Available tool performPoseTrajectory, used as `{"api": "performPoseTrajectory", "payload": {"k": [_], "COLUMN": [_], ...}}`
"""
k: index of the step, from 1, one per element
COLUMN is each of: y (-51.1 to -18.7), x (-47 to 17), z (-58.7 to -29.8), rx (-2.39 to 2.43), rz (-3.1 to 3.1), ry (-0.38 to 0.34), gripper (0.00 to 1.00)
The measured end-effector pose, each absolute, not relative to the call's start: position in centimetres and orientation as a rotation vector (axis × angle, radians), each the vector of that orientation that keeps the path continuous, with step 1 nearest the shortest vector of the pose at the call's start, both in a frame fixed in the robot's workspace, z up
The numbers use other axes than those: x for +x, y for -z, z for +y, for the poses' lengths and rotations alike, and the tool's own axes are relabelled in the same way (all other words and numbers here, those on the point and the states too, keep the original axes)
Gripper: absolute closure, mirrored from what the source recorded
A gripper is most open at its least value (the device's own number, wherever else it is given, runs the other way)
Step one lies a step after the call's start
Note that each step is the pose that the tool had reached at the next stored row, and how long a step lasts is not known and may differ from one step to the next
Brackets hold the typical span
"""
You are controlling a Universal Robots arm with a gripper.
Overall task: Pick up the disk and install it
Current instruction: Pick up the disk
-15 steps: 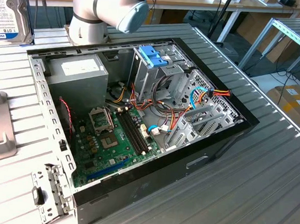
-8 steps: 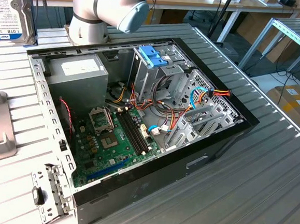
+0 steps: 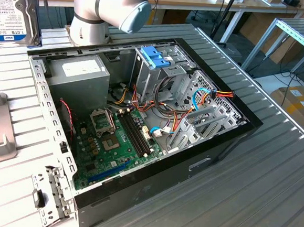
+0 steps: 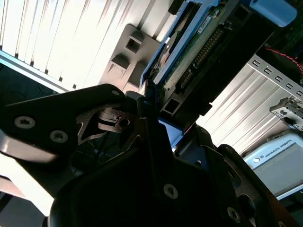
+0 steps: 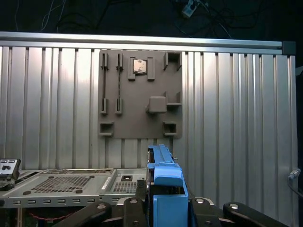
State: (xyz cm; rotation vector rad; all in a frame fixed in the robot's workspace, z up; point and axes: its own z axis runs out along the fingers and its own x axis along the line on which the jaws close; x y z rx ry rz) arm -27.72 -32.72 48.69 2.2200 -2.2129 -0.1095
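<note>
Your bench was a ribbed aluminium table (image 3: 252,179) in a workshop, with other benches behind it and a cardboard box (image 3: 295,103) on the floor. The open computer case (image 3: 190,164) lay on its side on the table with the motherboard (image 3: 113,142) facing up. The grey power-supply box (image 3: 81,71) sat in one corner and a pale blue bracket (image 3: 155,56) sat on top of the drive cage. A grey fixture plate (image 5: 139,94) lay flat on the table beside the case, toward the exterior view's left.

You had the disk (image 5: 163,172) off the table, clamped on edge in the gripper (image 5: 166,203). The dark fingers (image 5: 141,191) were drawn in against its sides, and its blue tab stood out between them. In the first wrist view the disk sat in front of the fixture plate, with the case's perforated wall to one side. In the exterior view the disk (image 3: 13,8) stood upright at the exterior view's left, well apart from the drive cage.

There the frame edge cut off part of the disk's labelled face. The arm (image 3: 110,7) was cut off above its big joint. In the second wrist view the gripper's own body (image 4: 156,118) hid where the pads met the disk (image 4: 208,52), and you could make out just the connector edge and a strip of blue rail.
</note>
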Motion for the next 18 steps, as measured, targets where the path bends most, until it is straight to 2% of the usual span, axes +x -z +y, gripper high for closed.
{"api": "performPoseTrajectory", "payload": {"k": [18], "y": [-48.7], "x": [-25.8], "z": [-33.3], "rx": [2.220], "rz": [-2.213], "ry": [0.110], "gripper": [0.63]}}
